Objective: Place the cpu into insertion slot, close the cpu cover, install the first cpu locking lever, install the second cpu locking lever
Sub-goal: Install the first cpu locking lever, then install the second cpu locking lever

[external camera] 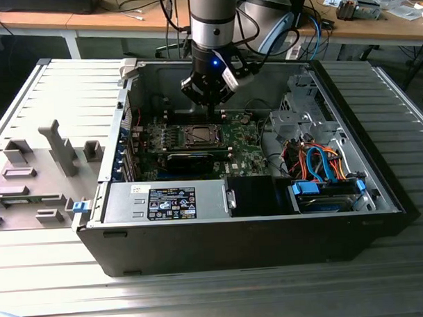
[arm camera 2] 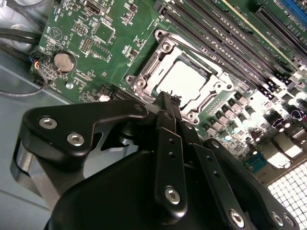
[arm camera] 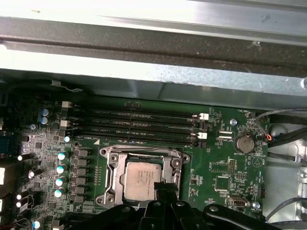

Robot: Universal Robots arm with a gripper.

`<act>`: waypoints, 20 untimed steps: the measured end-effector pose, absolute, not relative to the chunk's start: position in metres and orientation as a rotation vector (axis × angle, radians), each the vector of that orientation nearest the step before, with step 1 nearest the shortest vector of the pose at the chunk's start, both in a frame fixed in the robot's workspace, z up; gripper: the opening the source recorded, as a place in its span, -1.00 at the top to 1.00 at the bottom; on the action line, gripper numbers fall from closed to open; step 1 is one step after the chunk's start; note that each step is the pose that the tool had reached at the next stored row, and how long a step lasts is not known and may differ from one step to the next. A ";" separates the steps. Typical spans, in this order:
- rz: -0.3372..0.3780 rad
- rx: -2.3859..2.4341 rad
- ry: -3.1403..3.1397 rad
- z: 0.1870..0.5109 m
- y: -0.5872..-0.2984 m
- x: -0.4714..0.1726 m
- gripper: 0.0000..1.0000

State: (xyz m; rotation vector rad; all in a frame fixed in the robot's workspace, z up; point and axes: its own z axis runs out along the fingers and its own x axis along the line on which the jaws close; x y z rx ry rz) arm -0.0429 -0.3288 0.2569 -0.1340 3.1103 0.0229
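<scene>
Exterior view: open computer case (external camera: 338, 216) on slatted metal table (external camera: 202, 291).

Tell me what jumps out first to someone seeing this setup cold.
First the open computer case lying on its side, its green motherboard exposed. Then the arm's black gripper hanging just above the board inside the case. In both wrist views the silver chip sits in its socket with the metal cover frame closed around it, the gripper's fingertips right at its edge.
</scene>
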 end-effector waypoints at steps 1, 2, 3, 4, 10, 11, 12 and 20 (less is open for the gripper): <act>0.023 -0.134 3.110 0.257 -0.329 -0.043 0.79; 0.023 -0.134 3.110 0.257 -0.329 -0.043 0.79; 0.023 -0.134 3.110 0.257 -0.329 -0.043 0.79; 0.023 -0.134 3.110 0.257 -0.329 -0.043 0.79; 0.023 -0.134 3.110 0.257 -0.332 -0.043 0.79; 0.023 -0.134 3.110 0.257 -0.333 -0.043 0.79; 0.023 -0.134 3.110 0.257 -0.334 -0.043 0.79; 0.263 -0.130 3.093 0.257 -0.343 -0.043 0.79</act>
